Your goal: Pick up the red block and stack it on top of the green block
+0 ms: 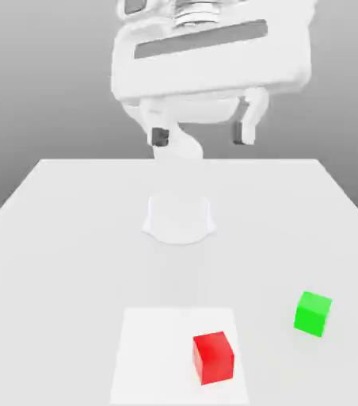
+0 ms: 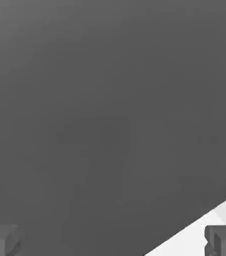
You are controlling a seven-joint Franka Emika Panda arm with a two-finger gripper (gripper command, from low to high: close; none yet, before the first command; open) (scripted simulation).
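The red block [image 1: 213,358] lies near the front of the white table, on a paler square patch. The green block [image 1: 313,313] rests on the table to the exterior view's right of it and a little farther back, apart from it. My gripper [image 1: 202,135] hangs high above the front of the table, well away from both blocks. It is open with nothing between its dark fingertips [image 1: 160,137]. In the hand view, both fingertips [image 2: 224,241] stand wide apart at the picture's edge.
The arm's round white base [image 1: 180,217] sits on the table [image 1: 71,238] at mid-depth, behind the blocks. A paler square patch [image 1: 154,357] marks the table's front. In the hand view, a corner of the table [image 2: 200,235] meets dark floor.
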